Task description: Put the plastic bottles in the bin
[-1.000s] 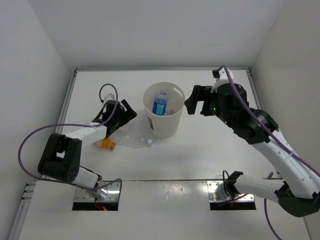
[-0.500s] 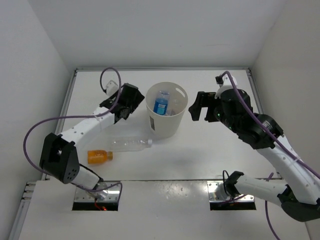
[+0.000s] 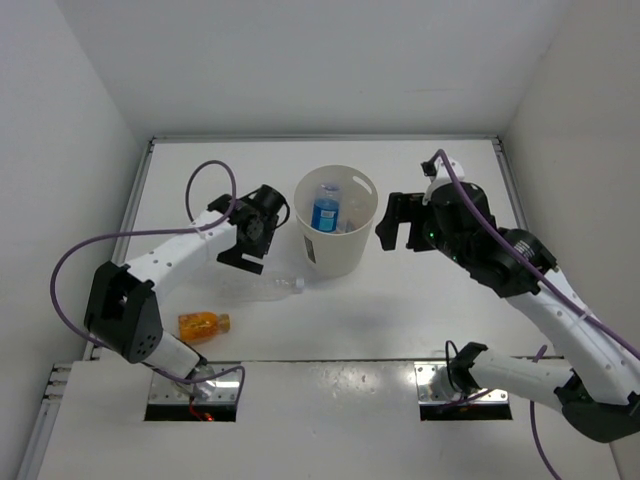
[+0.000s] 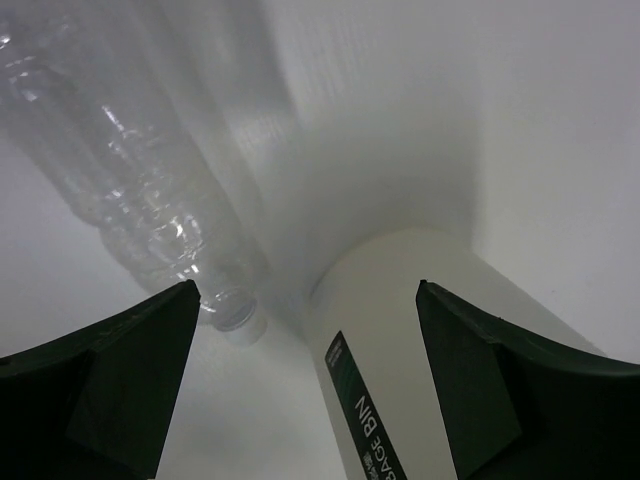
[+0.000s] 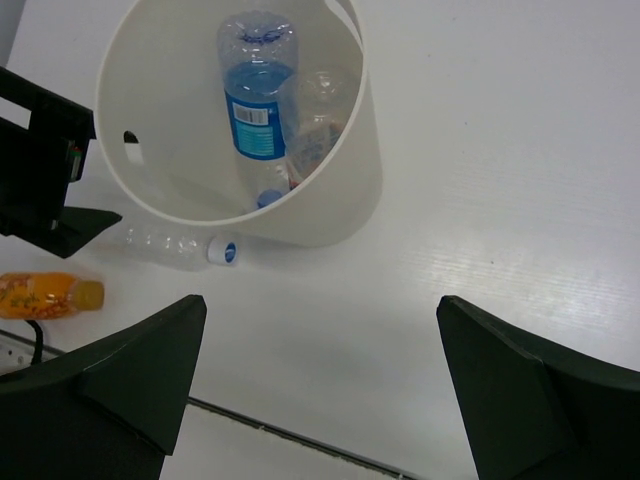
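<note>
Two bottles in the bin (image 3: 340, 252), two on the table (image 3: 420, 310)
A blue bottle (image 5: 255, 100) and a clear bottle (image 5: 315, 115) sit inside; a second clear bottle (image 3: 262, 290) lies beside its base, the orange bottle (image 3: 203, 324) farther off (on its side). The left gripper (image 4: 305, 300) and right gripper (image 5: 320, 305) are spread wide, empty.

1. We see a clear plastic bottle (image 4: 130, 190) lying on the white table (image 4: 250, 420), its body running up to the left.
2. Its cap (image 4: 238, 318) points down-right, just beside the bin (image 4: 450, 330).
3. The bin's cream-white wall carries a green label (image 4: 355, 425) ending in "AGE BIN".
4. The left gripper (image 4: 307, 295) has its dark fingers (image 4: 110, 380) spread wide, with the cap and the bin edge between them.
</note>
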Controlling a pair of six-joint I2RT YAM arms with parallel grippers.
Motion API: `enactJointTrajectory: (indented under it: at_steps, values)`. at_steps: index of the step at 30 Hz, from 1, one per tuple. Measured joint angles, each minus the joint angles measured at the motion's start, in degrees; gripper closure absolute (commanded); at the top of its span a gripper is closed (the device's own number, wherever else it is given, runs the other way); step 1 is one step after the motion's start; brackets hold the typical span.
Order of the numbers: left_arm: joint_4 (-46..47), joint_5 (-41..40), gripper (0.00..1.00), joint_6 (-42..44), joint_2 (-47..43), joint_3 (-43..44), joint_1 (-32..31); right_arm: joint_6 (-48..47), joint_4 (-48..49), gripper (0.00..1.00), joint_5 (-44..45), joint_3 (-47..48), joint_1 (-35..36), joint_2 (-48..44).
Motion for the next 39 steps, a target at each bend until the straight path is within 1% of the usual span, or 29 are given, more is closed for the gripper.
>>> enactJointTrajectory:
  at_steps: [1,5,9,16,23,25,27,28,30,31,34,36,39]
  values:
    - [-0.81,0.66,0.06,-0.59,0.00,0.00,-0.02,0.00,0.00,0.00,-0.07,-0.20,0.00,-0.04]
    - [-2.93,3.21,0.06,-2.12,0.09,-0.28,-0.13,0.00,-0.09,0.00,-0.52,-1.42,0.00,-0.11]
    - [-3.21,5.38,0.06,-2.82,0.20,-3.21,-0.15,0.00,-0.39,0.00,-0.96,-2.14,0.00,0.00]
    - [-2.75,6.75,0.06,-3.02,0.59,-8.81,-0.15,0.00,-1.11,0.00,-1.44,-2.73,0.00,0.04]
    - [-0.70,7.41,0.06,-3.02,5.16,-10.54,-0.15,0.00,-2.58,0.00,-1.31,-2.91,0.00,-0.02]
    - [0.57,7.41,0.07,-3.02,6.43,-11.43,-0.13,0.00,-2.91,0.00,-1.25,-3.39,0.00,-0.31]
    - [1.11,6.86,0.15,-3.02,7.54,-12.07,-0.13,0.20,-3.43,0.00,-0.92,-3.85,0.00,-0.87]
    - [1.22,6.40,0.24,-3.04,8.11,-12.15,-0.07,0.42,-3.87,0.00,-0.81,-3.96,0.00,-1.20]
    - [1.64,5.27,0.30,-2.99,8.76,-12.15,0.24,0.72,-4.31,0.00,-0.31,-4.04,0.00,-1.88]
    - [1.77,4.94,0.35,-2.95,8.72,-12.15,0.44,0.83,-4.39,0.00,-0.11,-4.04,0.00,-2.19]
    - [3.28,4.24,0.46,-1.62,8.28,-12.81,1.77,1.01,-4.44,0.00,0.04,-4.04,0.00,-2.64]
    - [4.13,3.04,0.53,0.13,8.07,-12.94,3.30,1.07,-4.61,0.00,0.09,-4.04,0.00,-2.67]
    - [4.90,0.61,0.53,2.25,7.98,-12.63,5.35,1.25,-4.94,0.00,0.11,-4.07,0.00,-2.67]
